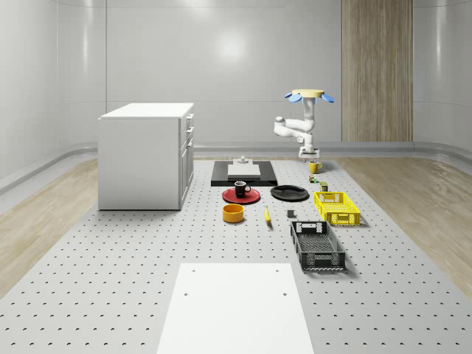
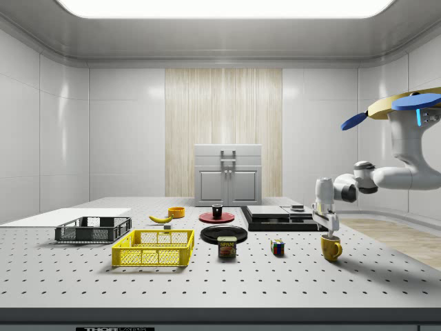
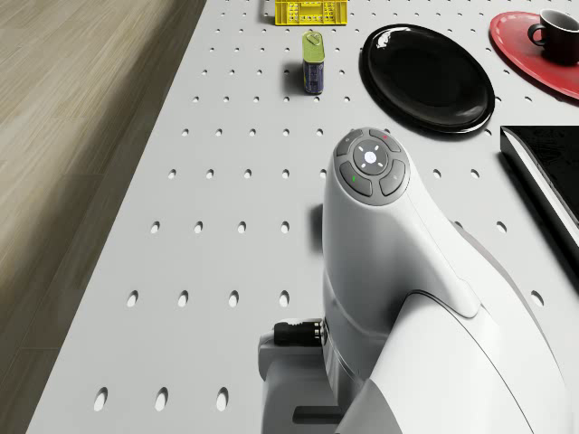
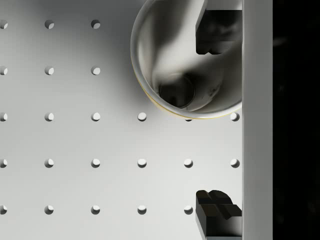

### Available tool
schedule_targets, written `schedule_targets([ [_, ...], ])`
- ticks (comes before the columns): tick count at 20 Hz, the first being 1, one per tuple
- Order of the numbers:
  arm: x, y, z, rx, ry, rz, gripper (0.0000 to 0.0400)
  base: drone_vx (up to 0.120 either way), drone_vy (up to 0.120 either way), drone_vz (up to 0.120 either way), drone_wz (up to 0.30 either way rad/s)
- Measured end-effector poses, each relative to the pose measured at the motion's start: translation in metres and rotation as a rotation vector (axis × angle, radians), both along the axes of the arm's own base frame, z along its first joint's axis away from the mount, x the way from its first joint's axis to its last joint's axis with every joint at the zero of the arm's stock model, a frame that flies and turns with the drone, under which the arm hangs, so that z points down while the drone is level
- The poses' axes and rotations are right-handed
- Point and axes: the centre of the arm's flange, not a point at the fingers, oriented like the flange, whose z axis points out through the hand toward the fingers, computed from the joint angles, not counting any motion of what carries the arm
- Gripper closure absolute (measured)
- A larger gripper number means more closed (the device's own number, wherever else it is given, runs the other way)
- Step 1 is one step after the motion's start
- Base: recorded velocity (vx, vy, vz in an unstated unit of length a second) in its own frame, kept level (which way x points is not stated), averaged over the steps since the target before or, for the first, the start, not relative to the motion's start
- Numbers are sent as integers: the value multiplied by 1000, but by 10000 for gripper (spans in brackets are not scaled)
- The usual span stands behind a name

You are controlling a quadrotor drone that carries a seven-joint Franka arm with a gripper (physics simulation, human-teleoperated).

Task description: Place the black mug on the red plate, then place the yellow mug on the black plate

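Right above the yellow ceramic mug at the far edge of the perforated grey table, the white two-finger gripper hangs pointing down. The wrist view looks straight into the mug's pale inside: one dark fingertip sits over the mug's opening and the other is well outside the rim, so the fingers are spread apart and not pinching anything. The mug stands upright on the table with its handle toward the side view's right.

Going up from there, the white jointed arm bends up to the drone with its blue rotors, which hovers in the air over that same end of the table, near the wood floor.

The glossy black round plate lies flat near the middle of the table, well apart from the yellow mug. Just beside it sits the red round plate with the small black mug standing upright on it.

Other stuff around: a small green-and-purple tin can near the black plate, a yellow plastic crate, a dark mesh crate, an orange bowl and a white cabinet.
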Motion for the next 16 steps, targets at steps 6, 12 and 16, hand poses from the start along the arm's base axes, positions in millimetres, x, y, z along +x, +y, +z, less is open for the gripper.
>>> schedule_targets([
  [6, -5, 0, 3, 0, 0, 0, 0, 0, 0, 0, 0],
  [12, -7, -2, 4, 0, 0, 0, 0, 0, 0, 0, 0],
  [16, -7, -4, 4, 0, 0, 0, 0, 0, 0, 0, 0],
])
